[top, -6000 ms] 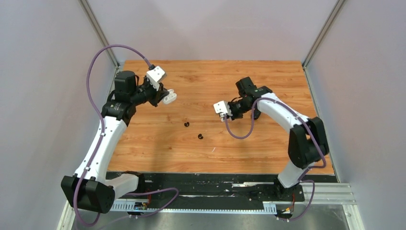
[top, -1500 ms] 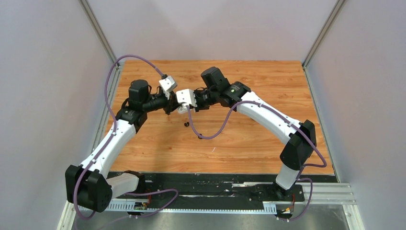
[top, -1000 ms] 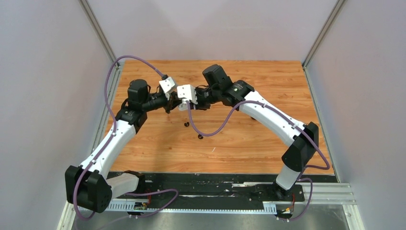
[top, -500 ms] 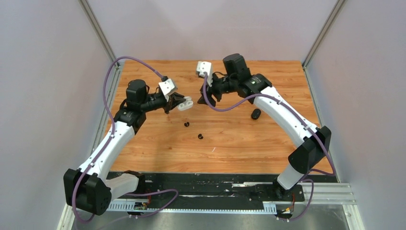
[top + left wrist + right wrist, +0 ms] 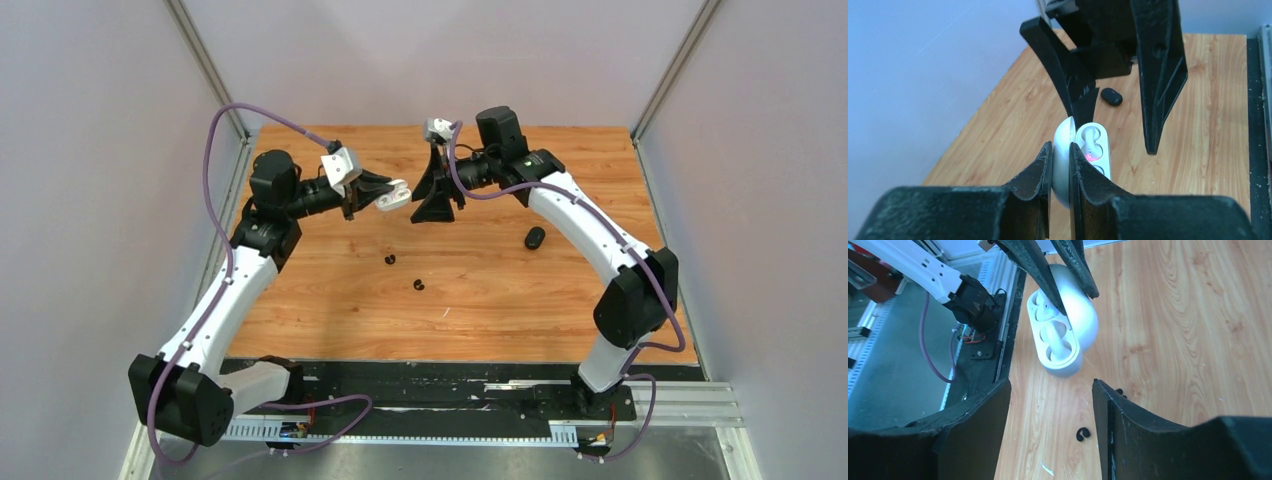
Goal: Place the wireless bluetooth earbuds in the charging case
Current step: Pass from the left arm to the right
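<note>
My left gripper (image 5: 386, 192) is shut on the open lid of a white charging case (image 5: 395, 193), holding it above the table. In the right wrist view a white earbud (image 5: 1058, 341) sits in the case's (image 5: 1064, 330) lower well, and a left finger partly hides the upper well. A small red light glows in the case (image 5: 1091, 145) in the left wrist view. My right gripper (image 5: 437, 192) hangs open just right of the case, nothing between its fingers. Two black earbuds (image 5: 390, 260) (image 5: 419, 285) lie on the wood below.
A black pill-shaped case (image 5: 535, 238) lies shut on the table (image 5: 560, 300) to the right, under the right forearm. One black earbud (image 5: 1082, 433) shows between my right fingers, far below them. Metal frame posts stand at the table's back corners.
My right gripper has let go at the white case, opened part way and drawn back to the right. The left arm has carried the case a little up and toward the back.
</note>
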